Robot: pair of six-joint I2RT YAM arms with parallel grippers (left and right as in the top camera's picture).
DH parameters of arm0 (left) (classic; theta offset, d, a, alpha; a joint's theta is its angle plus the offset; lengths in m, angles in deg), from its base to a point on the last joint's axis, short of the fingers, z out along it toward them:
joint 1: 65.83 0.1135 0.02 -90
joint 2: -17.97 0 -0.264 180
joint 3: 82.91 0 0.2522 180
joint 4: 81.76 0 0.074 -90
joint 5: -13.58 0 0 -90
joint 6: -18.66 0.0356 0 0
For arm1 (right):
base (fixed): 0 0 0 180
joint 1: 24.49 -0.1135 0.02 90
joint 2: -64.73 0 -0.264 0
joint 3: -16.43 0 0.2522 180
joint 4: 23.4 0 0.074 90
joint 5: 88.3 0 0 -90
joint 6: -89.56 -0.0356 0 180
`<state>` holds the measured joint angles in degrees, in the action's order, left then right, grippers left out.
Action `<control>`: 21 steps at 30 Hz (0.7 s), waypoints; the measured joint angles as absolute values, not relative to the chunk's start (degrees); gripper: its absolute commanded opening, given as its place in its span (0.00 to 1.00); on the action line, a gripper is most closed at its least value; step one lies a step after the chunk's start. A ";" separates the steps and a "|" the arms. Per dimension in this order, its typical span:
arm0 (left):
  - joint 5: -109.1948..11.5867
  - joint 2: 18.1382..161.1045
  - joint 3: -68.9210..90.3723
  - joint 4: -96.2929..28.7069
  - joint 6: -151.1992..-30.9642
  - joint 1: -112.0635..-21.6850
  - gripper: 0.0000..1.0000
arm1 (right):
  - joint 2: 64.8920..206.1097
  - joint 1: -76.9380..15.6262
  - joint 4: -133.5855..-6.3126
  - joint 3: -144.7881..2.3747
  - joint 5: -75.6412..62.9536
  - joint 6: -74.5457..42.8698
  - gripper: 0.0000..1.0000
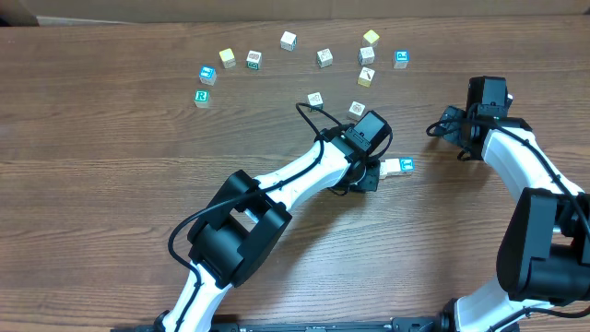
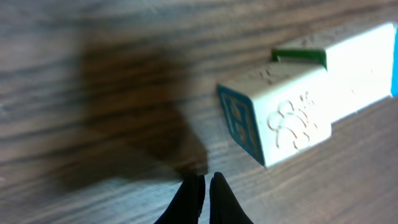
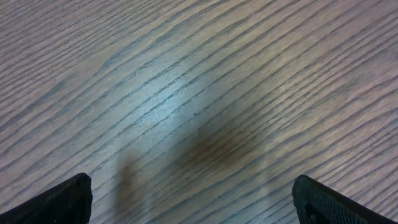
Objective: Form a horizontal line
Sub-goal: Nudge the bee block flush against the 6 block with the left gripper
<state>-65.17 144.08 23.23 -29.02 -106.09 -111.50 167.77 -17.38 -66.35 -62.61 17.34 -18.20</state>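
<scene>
The left tool (image 2: 206, 186) is hovering pinched together, empty, beside the horizontal line (image 2: 360, 62) on the desk (image 2: 93, 74).
Left wrist view is showing a blue-"H" cube (image 2: 273, 118) at the row's end, overhead hiding it; the right tool (image 3: 199, 200) is gaping wide.

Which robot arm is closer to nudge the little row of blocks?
Left. The left gripper sits shut right beside the row of cubes; the right gripper hangs open over the table, no cube in its view.

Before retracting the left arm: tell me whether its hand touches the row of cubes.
Apart. The left wrist view shows the shut left hand with bare table between it and the row of cubes.
</scene>
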 measured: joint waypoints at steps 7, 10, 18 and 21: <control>-61.11 144.08 23.23 -29.50 -106.09 -112.04 0.04 | 167.79 -17.36 -66.40 -62.61 17.32 -18.24 1.00; -60.54 144.08 23.23 -30.92 -106.09 -112.96 0.04 | 167.77 -17.38 -66.40 -62.61 17.32 -18.22 1.00; -62.53 144.08 23.23 -32.27 -106.09 -115.28 0.04 | 167.77 -17.38 -66.38 -62.61 17.34 -18.24 1.00; -63.40 144.08 23.23 -33.13 -106.11 -115.47 0.04 | 167.77 -17.36 -66.40 -62.61 17.34 -18.22 1.00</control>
<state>-63.40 144.08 23.23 -33.13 -106.11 -115.47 167.77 -17.36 -66.40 -62.61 17.34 -18.22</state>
